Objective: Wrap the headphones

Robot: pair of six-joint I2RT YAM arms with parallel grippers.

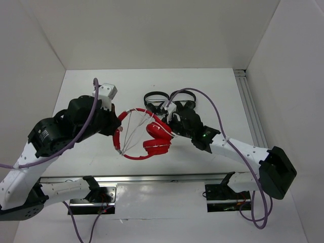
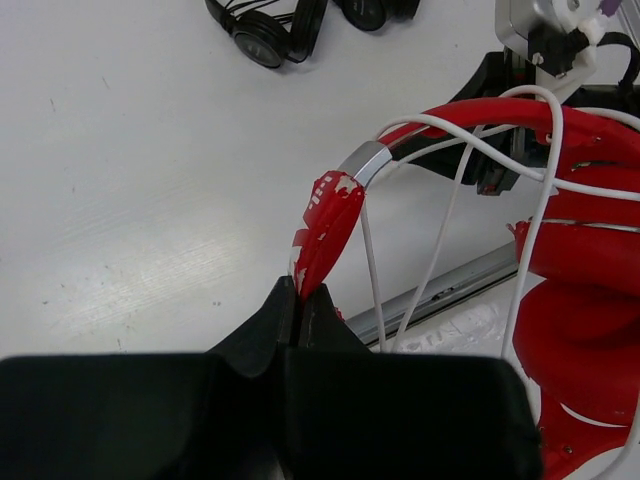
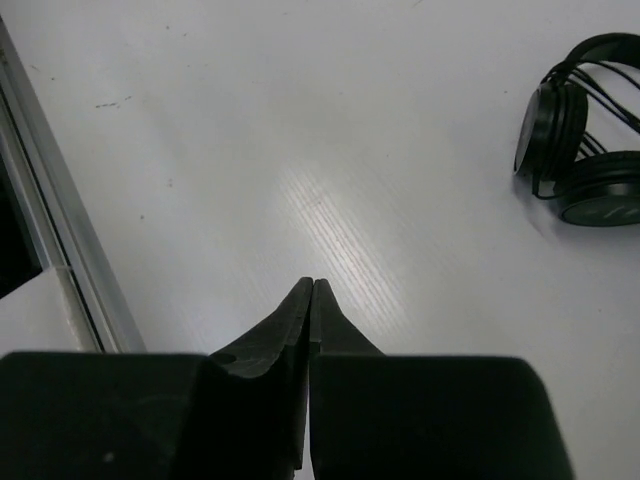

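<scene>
Left gripper [image 2: 300, 300] pinching the headphones [image 2: 580, 270] by the headband (cups beside it), right gripper [image 3: 312, 290] pressed together nearby

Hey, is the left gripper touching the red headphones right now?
Touching. The left wrist view shows the left gripper shut on the headphones, with the middle of their red band pinched between its two fingers.

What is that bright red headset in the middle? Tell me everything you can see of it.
The red headphones are over-ear, with a thin red headband, a silver joint and two fat padded cups folded close together. A thin white cable is strung several times across the band's loop. One part of the band looks flaked, with white showing through. The left claw pinches the middle of the band. They are held up above the middle of the table, in front of two black headsets.
</scene>
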